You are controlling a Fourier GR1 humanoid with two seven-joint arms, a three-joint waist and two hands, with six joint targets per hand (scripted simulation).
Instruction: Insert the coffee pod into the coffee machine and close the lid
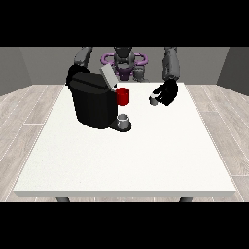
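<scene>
Grey walls and pale wood-plank flooring frame a large white table point(126, 160), behind which the humanoid robot point(124, 61) stands at upper centre of the frame. A black coffee machine point(92, 102) sits on the table at centre left, its lid point(108, 76) tilted up and back, which leaves the top open for loading. The machine's red pod holder is mounted high on its right side, and a small grey cup point(124, 119) rests on the machine's drip base point(121, 126) below it, apparently placed to catch the brew.

At the view's right, the black hand point(165, 93) hangs over the table's far right portion, its fingers curled round a small pale object at its left edge, judged to be the coffee pod point(153, 100). The pod sits well apart from the machine, to the right of the red pod holder, so the carry across to the open top looks not yet made. Whether the pod touches the tabletop or is lifted clear cannot be told from this angle.

The hand at the view's left is partly hidden behind the machine; part of it shows as well as its arm point(82, 57), and the state of its fingers cannot be told.

With the lid up and the pod in hand, the task appears at an early stage.
</scene>
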